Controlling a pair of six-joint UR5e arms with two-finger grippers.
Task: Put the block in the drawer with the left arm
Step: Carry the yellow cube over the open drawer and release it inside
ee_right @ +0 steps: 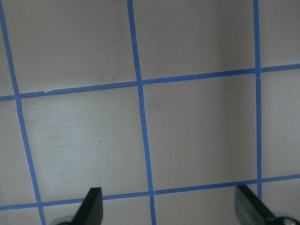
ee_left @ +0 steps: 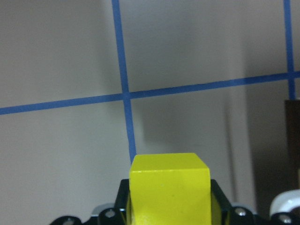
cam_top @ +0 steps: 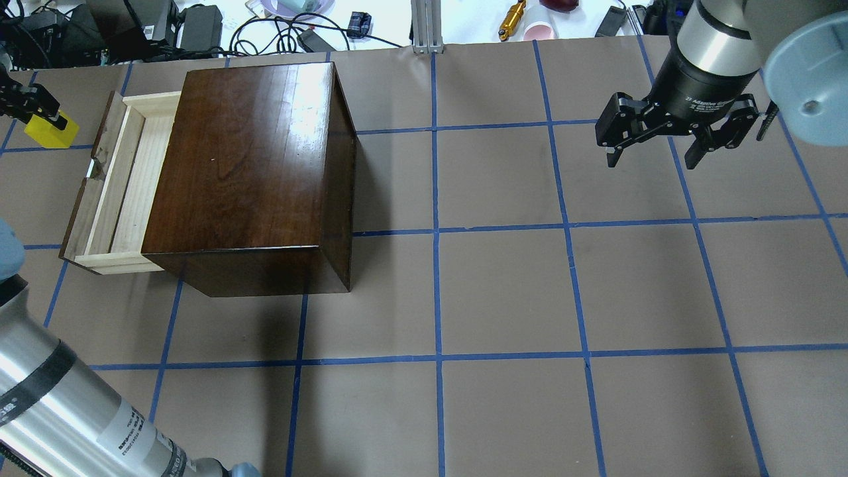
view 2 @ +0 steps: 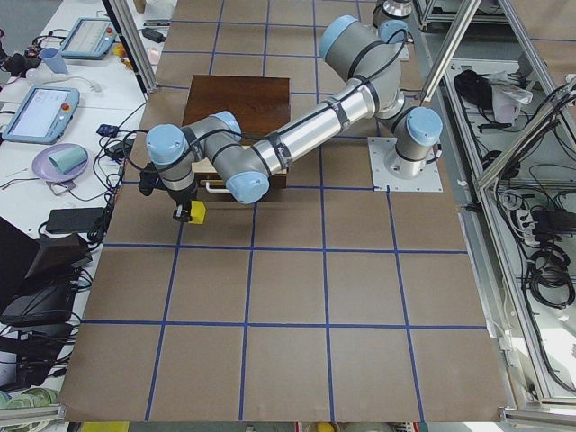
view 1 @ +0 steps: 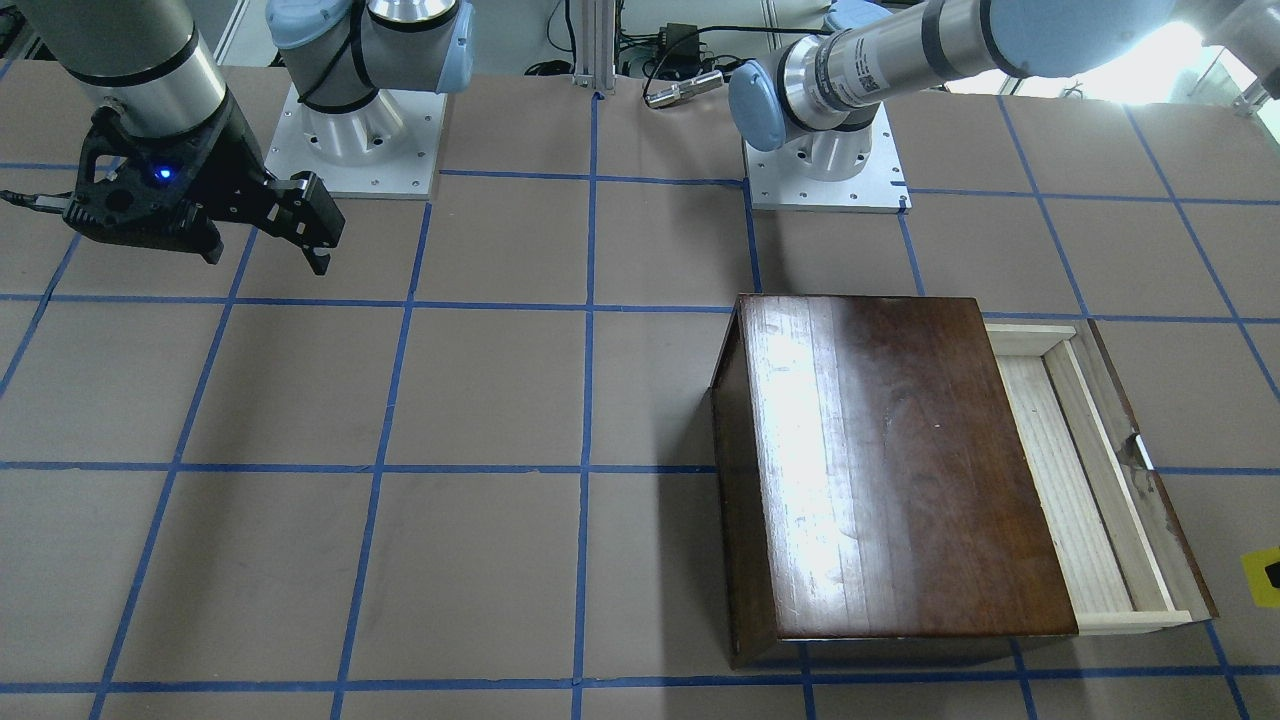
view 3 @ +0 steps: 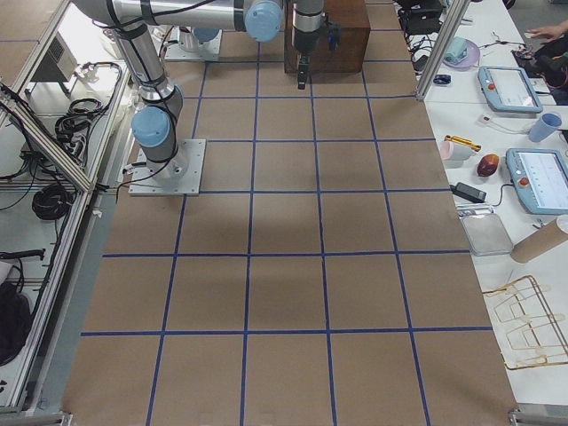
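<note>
- The block [ee_left: 168, 187] is clamped between the fingers of the left tool [cam_top: 45, 116]. This grip is seen clearly in the left wrist view, but only an edge of the drawer is shown there.
- In the overhead view the block is found just outside the dark front panel of the open drawer [cam_top: 126, 185], not yet inside.
- It is judged that the block should be raised over this panel, brought above the pale tray and released low.
- Well apart over the table [cam_top: 503, 291], the right tool [cam_top: 652, 159] is spread wide and empty.
</note>
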